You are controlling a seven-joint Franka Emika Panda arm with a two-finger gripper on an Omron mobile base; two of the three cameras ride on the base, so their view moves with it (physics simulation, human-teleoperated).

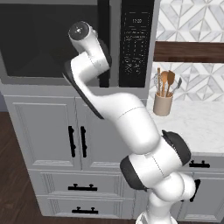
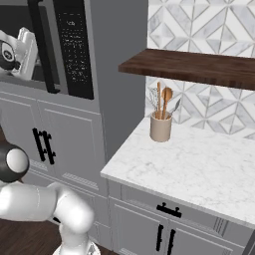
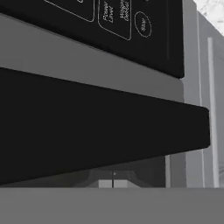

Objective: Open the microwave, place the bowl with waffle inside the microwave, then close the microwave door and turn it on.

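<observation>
The tool's tips are hard to see: in the left base view the white arm hides them, but in the hand view they show at the bottom centre, below the black bar, close together, though I cannot tell if it grips anything. In the right base view the white hand of the tool (image 2: pixel 22 50) sits at the far left edge, partly cut off, right up against the long black bar handle (image 2: pixel 44 47). The big grey built-in microwave (image 1: pixel 114 43) is set in the wall above grey cabinet doors with short black handles (image 1: pixel 46 131). Its wide grey door with dark glass (image 1: pixel 43 41) looks shut, flat with the front. The black keypad panel (image 1: pixel 136 43) is on its right side. In the hand view the bar handle (image 3: pixel 100 127) runs across the middle, very close, with the keypad (image 3: pixel 118 22) behind it. To the right, on the white marble worktop (image 2: pixel 199 169), stands a beige crock with wooden spoons (image 2: pixel 161 124), well apart from the tool, under a dark wooden shelf (image 2: pixel 199 67).
</observation>
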